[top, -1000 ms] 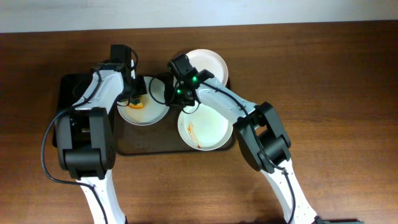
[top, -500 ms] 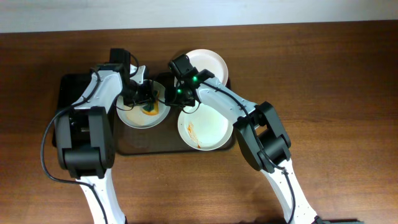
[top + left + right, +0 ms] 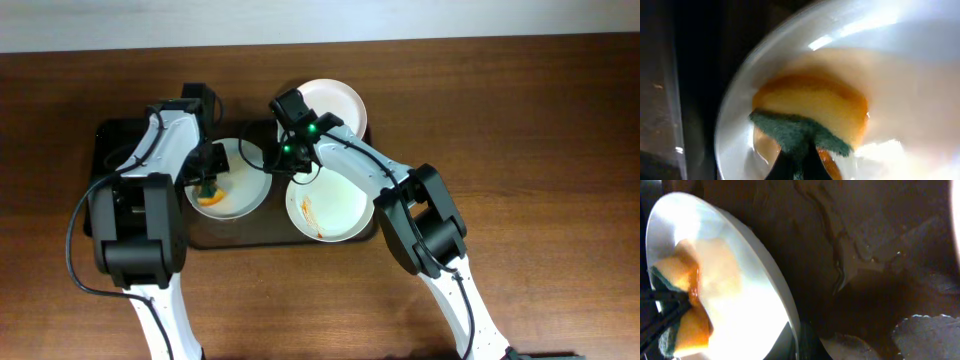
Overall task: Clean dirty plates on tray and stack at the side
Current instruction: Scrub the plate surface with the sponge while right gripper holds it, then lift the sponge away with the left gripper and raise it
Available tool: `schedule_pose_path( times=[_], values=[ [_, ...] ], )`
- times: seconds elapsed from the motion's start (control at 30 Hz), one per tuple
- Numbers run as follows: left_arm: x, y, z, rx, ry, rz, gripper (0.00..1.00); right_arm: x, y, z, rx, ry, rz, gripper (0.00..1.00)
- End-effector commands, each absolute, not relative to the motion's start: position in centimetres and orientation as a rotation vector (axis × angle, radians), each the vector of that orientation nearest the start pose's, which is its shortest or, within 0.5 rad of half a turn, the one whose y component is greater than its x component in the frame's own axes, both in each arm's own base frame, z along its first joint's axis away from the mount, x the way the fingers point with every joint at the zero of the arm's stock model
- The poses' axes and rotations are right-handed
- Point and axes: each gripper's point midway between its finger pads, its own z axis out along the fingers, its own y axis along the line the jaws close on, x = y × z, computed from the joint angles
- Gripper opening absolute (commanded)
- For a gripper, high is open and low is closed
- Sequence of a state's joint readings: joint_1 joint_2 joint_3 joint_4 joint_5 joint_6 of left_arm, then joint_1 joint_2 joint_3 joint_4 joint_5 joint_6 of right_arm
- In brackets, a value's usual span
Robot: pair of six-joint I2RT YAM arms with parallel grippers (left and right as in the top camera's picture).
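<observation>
**Overhead.** The left fingers (image 3: 209, 178) were clamped on the sponge (image 3: 209, 194). Within the last half second the sponge had travelled from the centre of the left plate (image 3: 238, 185) to its lower left side, which indicated a scrub stroke under way. The right fingers (image 3: 275, 160) sat at that plate's right rim; whether they gripped it could not be told. The plate lay on the tray (image 3: 240, 236), with a smeared plate (image 3: 335, 205) just beside it.

**Left wrist.** The sponge (image 3: 805, 115) pressed on an orange film inside the plate (image 3: 920, 75).

**Right wrist.** The plate (image 3: 740, 295) appeared tilted, its rim running to the frame's bottom edge. The left fingers (image 3: 662, 311) pinched the sponge (image 3: 690, 325).

**Status.** First plate mid-clean — nothing yet stacked at the side.
</observation>
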State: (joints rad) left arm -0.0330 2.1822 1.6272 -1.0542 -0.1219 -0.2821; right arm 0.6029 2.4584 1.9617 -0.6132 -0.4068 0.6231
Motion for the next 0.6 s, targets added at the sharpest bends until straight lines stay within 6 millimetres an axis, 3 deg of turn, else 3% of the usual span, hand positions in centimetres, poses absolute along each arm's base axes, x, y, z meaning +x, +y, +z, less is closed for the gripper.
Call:
schedule_pose_path(
  times=[0.0,0.07,0.17,0.23,0.3,0.33,0.4,0.5,0.57],
  values=[
    [37.8,-5.2,-0.4,0.092,3.246,-0.423,0.01,42.8,38.1,-0.9,-0.088,2.909,0.863,0.04],
    [38.7,-7.3,0.1,0.206,3.155,-0.617,0.01,42.7,38.1,-0.9,-0.089,2.910,0.868,0.04],
    [40.9,-7.4,0.1,0.224,3.063,-0.601,0.01,42.7,38.1,-0.9,-0.089,2.910,0.868,0.04],
    [43.7,-7.1,0.1,0.129,2.974,-0.548,0.01,42.9,38.0,-0.9,-0.084,2.909,0.867,0.04],
    [45.2,-4.9,-0.4,-0.062,2.963,-0.354,0.01,43.0,37.7,-0.9,-0.075,2.911,0.864,0.04],
    [45.5,-2.5,-0.8,-0.223,2.963,-0.150,0.01,43.1,37.4,-1.0,-0.066,2.918,0.859,0.04],
    [44.0,2.8,-0.6,-0.567,2.919,0.296,0.01,43.1,37.1,-1.0,-0.058,2.922,0.854,0.04],
    [43.3,3.0,-0.7,-0.569,2.940,0.323,0.01,43.1,37.1,-1.1,-0.057,2.925,0.853,0.04],
    [43.0,1.4,-0.8,-0.561,2.987,0.191,0.01,42.9,36.9,-1.2,-0.055,2.936,0.846,0.04]
  ],
)
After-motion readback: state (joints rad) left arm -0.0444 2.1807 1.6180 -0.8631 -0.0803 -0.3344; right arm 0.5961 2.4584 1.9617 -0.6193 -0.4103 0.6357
